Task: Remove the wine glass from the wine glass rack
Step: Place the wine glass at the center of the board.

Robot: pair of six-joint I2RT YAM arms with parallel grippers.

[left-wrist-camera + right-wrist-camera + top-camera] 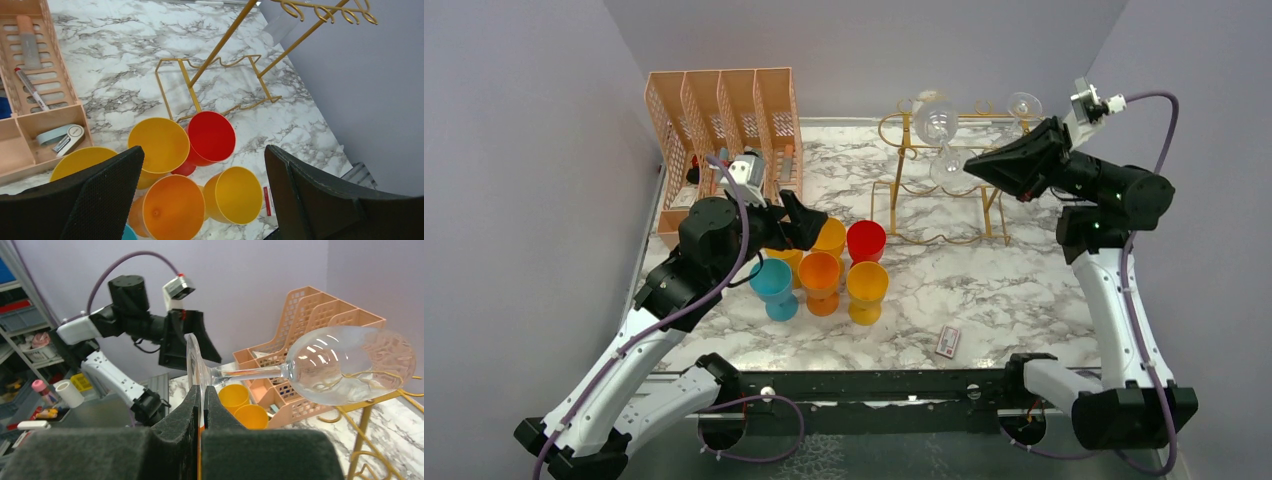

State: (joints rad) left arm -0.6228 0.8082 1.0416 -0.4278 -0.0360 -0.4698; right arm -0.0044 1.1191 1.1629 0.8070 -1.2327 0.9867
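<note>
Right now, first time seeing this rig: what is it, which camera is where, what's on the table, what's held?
These are two robot arms bolted at the table's near edge, each ending in a two-finger gripper. The top view looks down from behind them. The other two views come from a camera on each wrist.

On the marble table stand a gold wire wine glass rack, a peach lattice file organiser, a cluster of coloured plastic goblets and a small red-and-white packet.

The right gripper is shut on the foot of a wine glass, tipped sideways near the rack's top. The left gripper hovers open above the goblets, holding nothing.

Cups (821, 270) just before wine glass rack (911, 160)
</note>
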